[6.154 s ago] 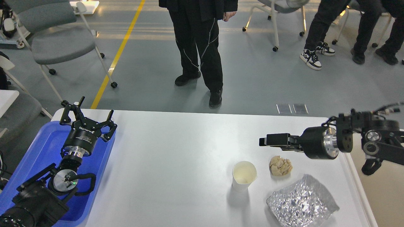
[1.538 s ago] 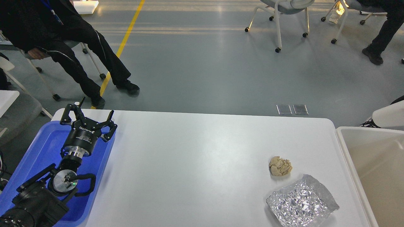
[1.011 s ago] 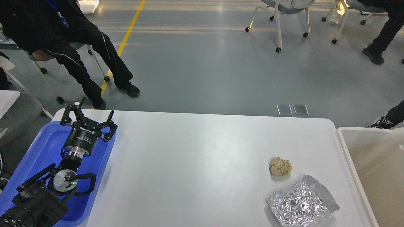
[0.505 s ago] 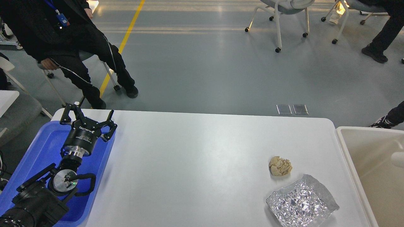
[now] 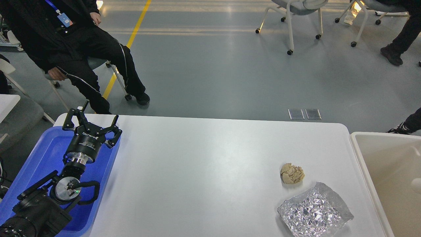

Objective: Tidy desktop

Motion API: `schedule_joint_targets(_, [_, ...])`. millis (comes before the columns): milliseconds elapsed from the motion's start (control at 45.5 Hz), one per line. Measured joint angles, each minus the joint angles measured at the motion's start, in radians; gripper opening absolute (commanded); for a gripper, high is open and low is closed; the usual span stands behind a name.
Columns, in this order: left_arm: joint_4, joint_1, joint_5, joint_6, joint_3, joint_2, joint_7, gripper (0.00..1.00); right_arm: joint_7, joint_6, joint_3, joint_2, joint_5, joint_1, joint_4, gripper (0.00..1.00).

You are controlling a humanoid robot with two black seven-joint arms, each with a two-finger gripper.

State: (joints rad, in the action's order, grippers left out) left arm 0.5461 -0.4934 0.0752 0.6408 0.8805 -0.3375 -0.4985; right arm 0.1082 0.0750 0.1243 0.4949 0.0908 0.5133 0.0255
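The white desktop (image 5: pixel 197 171) fills the lower view. On its right side lie a crumpled beige paper ball (image 5: pixel 292 173) and, nearer me, a crinkled silver foil bag (image 5: pixel 315 211). My left gripper (image 5: pixel 93 117) is open and empty, its fingers spread, above the far end of the blue tray (image 5: pixel 42 158) at the table's left edge. My right arm and gripper are out of view. A pale rounded thing (image 5: pixel 416 183) shows inside the beige bin (image 5: pixel 388 171) at the right edge; I cannot tell what it is.
A person in black (image 5: pixel 75 49) sits on a chair beyond the table's far left corner. Rolling chairs (image 5: pixel 296 16) and other people's legs stand further back on the grey floor. A yellow floor line (image 5: pixel 128 42) runs away at the left.
The paper cup and my right arm, seen 6 s ago, are gone from the table. The seated person at the far left has shifted. My left arm has not moved.
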Motion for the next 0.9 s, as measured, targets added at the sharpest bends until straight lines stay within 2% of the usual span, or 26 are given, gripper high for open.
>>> schedule_joint_targets(110, [0.000, 0.000, 0.000, 0.000, 0.000, 0.000, 0.000, 1.00, -0.002, 0.000, 0.005, -0.004, -0.004, -0.004, -0.009, 0.01])
schedule_joint_targets(220, [0.000, 0.000, 0.000, 0.000, 0.000, 0.000, 0.000, 1.00, -0.003, 0.000, 0.013, -0.007, -0.012, -0.006, -0.014, 0.26])
schedule_joint_targets(286, [0.000, 0.000, 0.000, -0.001, 0.000, 0.000, 0.000, 1.00, -0.004, -0.002, 0.022, -0.008, -0.020, -0.006, -0.016, 0.51])
schedule_joint_targets(352, [0.000, 0.000, 0.000, -0.001, 0.000, 0.000, 0.000, 1.00, -0.009, -0.005, 0.031, -0.009, -0.027, -0.006, -0.016, 0.71])
schedule_joint_targets(418, [0.000, 0.000, 0.000, -0.001, 0.000, 0.000, 0.000, 1.00, -0.018, -0.006, 0.040, -0.009, -0.035, -0.005, -0.018, 1.00])
schedule_joint_targets(901, [0.000, -0.001, -0.001, 0.000, -0.001, 0.000, 0.000, 1.00, -0.050, -0.013, 0.069, -0.010, -0.058, 0.003, -0.019, 1.00])
